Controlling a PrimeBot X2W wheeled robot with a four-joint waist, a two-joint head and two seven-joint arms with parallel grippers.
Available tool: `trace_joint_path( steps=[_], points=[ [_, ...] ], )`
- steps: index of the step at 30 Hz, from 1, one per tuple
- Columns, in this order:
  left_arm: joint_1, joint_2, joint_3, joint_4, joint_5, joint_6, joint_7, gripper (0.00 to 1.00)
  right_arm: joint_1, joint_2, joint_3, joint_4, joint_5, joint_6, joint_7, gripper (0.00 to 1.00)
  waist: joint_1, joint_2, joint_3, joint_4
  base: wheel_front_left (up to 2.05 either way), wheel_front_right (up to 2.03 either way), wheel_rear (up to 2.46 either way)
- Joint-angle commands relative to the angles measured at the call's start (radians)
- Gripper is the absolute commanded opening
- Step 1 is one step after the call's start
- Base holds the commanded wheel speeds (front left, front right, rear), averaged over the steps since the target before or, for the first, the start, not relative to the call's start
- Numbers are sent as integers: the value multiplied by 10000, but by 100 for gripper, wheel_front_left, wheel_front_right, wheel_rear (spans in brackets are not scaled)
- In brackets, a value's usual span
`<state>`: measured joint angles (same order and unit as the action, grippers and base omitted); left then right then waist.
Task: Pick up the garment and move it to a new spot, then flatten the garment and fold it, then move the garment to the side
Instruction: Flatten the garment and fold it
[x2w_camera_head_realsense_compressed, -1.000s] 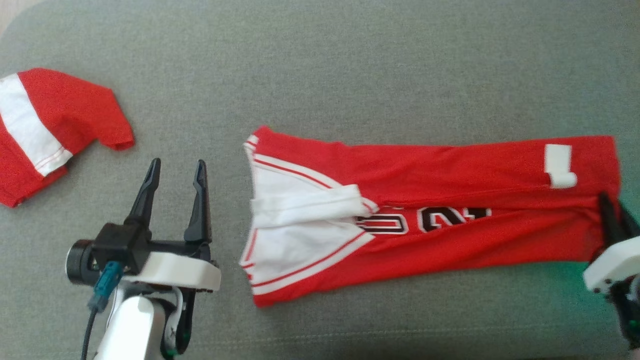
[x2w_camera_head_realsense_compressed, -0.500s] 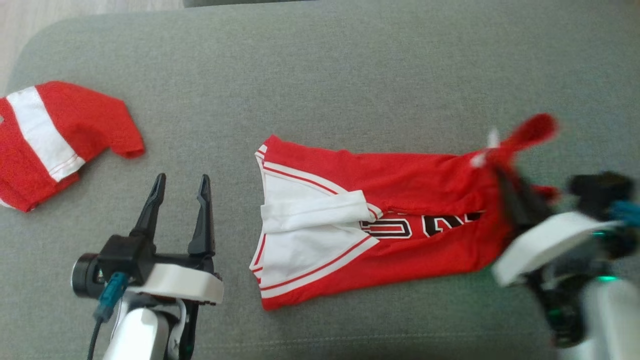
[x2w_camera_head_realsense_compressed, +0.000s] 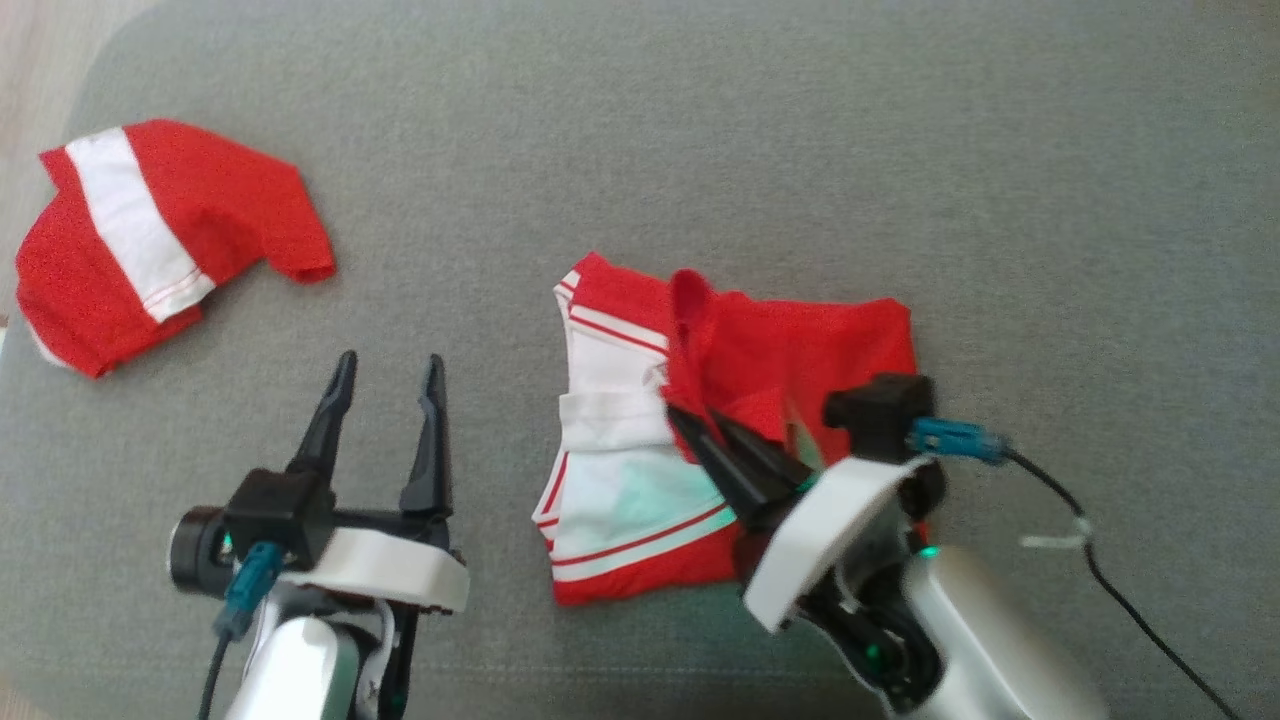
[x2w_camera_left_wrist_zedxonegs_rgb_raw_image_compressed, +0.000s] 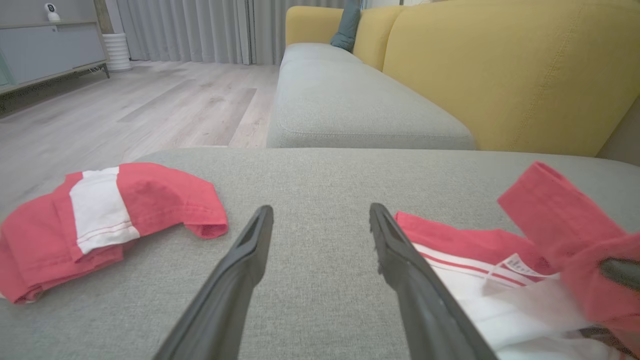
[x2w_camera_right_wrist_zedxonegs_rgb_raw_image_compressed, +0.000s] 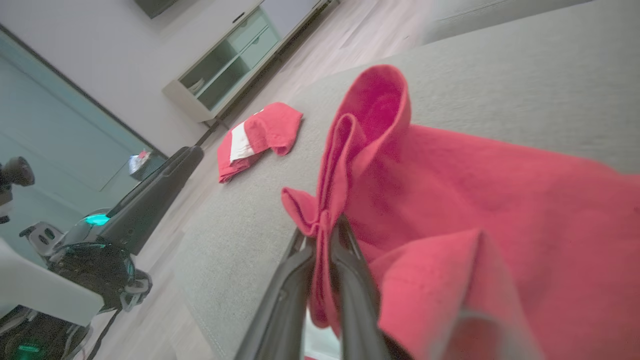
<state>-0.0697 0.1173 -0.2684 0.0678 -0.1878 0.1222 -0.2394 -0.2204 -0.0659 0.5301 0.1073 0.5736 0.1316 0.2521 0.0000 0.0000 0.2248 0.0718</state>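
On the grey cushion (x2w_camera_head_realsense_compressed: 900, 150): the red and white garment (x2w_camera_head_realsense_compressed: 800, 350) lies near the middle, doubled over on itself, its long axis running left to right across the head view.
Right gripper (x2w_camera_head_realsense_compressed: 695, 420): fingers pressed together, pinching a bunched red hem of the garment; in the right wrist view the cloth stands up in a loop above the fingertips.
Held hem: it is lifted off the lower layer, about where the red body meets the white-trimmed end (x2w_camera_head_realsense_compressed: 610, 400). That end lies flat just to the robot's left of the fingertips.
Left gripper (x2w_camera_head_realsense_compressed: 388, 362): spread wide and holding nothing, over bare cushion to the left of the garment, near the white-trimmed end but apart from it.
Nearer arm: the right one is on the cloth; the left one is closer to the free white-trimmed end.
Coming move, as a judgement: laying the hem down turns on travel along the long axis, leftward toward the white-trimmed end, so that the edges meet.
Risk, as a judgement: the bunched hem may land creased or skewed off that axis.
Second garment (x2w_camera_head_realsense_compressed: 165, 240): a folded red and white piece at the cushion's far left, well apart.
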Motion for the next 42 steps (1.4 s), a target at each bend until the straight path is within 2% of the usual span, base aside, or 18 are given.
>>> trace_joint_path(
  steps=[1,8,9,10,18,21,24,26,35,42],
  points=[
    [-497,57,252,-266,-25,-45,-36,100,-392,152,364,-132,103,-9,-200,0,0,0,154,148,0,0,0],
    [-837,-19,43,-63,-19,-142,-82,100,-1465,154,1381,1483,960,-9,-1208,0,0,0,513,410,0,0,0],
    [-862,-29,26,-29,-22,-145,-90,100,-1585,155,1517,1672,1045,-9,-1318,44,0,0,534,421,0,0,0],
    [-885,-36,16,0,-27,-145,-99,100,-1710,155,1667,1781,1140,-9,-1490,100,0,0,558,425,0,0,0],
    [-929,8,93,144,-53,-61,-153,100,-2506,155,2023,1987,1307,-9,-3318,100,0,0,471,229,0,0,0],
    [-882,57,144,145,-60,-14,-165,100,-2702,156,1665,1791,1064,-9,-3953,100,0,0,360,82,0,0,0],
    [-808,113,198,140,-71,36,-174,100,-2711,70,895,1613,529,-9,-4269,100,0,0,218,-58,0,0,0],
    [-780,136,220,134,-75,55,-176,100,-2662,-43,589,1534,311,-9,-4292,100,0,0,178,-107,0,0,0],
    [-439,355,359,-6,-84,261,-145,100,-996,-1187,-2472,328,-1565,-9,-3485,100,0,0,-189,-489,0,0,0],
    [-209,527,396,-147,-127,331,-77,100,977,-1456,-4261,-1316,-2534,-9,-2469,100,0,0,-461,-713,0,0,0]
  ],
)
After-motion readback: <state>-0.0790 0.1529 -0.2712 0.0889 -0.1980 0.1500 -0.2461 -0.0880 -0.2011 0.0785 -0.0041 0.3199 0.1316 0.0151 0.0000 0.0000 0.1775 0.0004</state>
